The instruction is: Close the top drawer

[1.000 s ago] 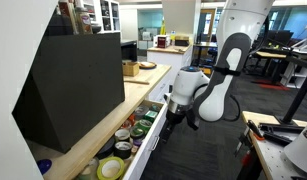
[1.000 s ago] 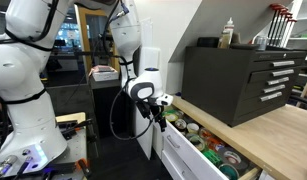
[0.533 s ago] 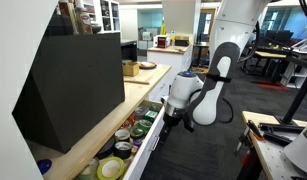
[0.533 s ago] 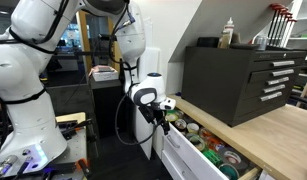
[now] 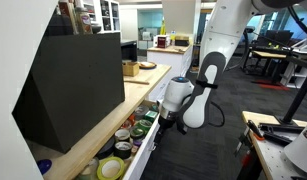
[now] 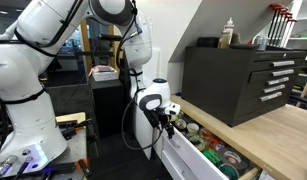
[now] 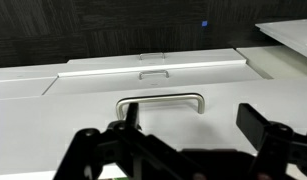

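Note:
The top drawer [image 5: 145, 152] of the white cabinet stands pulled out under the wooden countertop; it also shows in an exterior view [image 6: 181, 158]. Coloured tape rolls [image 5: 121, 142] fill its inside. My gripper [image 5: 165, 119] is at the outer face of the drawer front, near its far end, as seen in both exterior views [image 6: 171, 123]. In the wrist view the gripper [image 7: 193, 130] is open, its black fingers spread on either side of a flat white front with a metal handle [image 7: 161, 100] just ahead. Nothing is held.
A black tool chest [image 5: 73, 85] sits on the wooden countertop [image 5: 143, 85] above the drawer. My own white robot arm [image 6: 23, 80] stands across the aisle. A workbench corner [image 5: 273, 140] lies opposite the cabinet. Dark floor lies between them.
My arm has swung and brought the gripper slightly lower and closer along the drawer front. The drawer looks just as far out as before.

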`<control>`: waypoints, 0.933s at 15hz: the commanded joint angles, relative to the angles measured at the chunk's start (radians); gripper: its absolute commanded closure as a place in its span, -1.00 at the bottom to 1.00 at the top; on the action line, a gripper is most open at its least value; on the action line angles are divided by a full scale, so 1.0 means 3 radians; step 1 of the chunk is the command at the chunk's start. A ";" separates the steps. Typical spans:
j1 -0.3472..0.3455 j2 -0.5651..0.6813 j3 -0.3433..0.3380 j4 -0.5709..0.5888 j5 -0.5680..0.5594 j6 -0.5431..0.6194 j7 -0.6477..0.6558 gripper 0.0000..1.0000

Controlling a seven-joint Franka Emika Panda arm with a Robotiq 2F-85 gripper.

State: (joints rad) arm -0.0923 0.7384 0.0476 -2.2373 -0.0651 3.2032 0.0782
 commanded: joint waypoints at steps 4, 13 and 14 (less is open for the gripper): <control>-0.0040 0.0251 0.0020 0.0291 0.0052 0.0108 -0.0155 -1.00; -0.0033 0.0384 0.0010 0.0547 0.0021 0.0097 -0.0295 -1.00; -0.0037 0.0398 0.0018 0.0576 0.0022 0.0083 -0.0309 -1.00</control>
State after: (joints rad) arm -0.0926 0.8276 0.0440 -2.1086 -0.0652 3.2074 0.0152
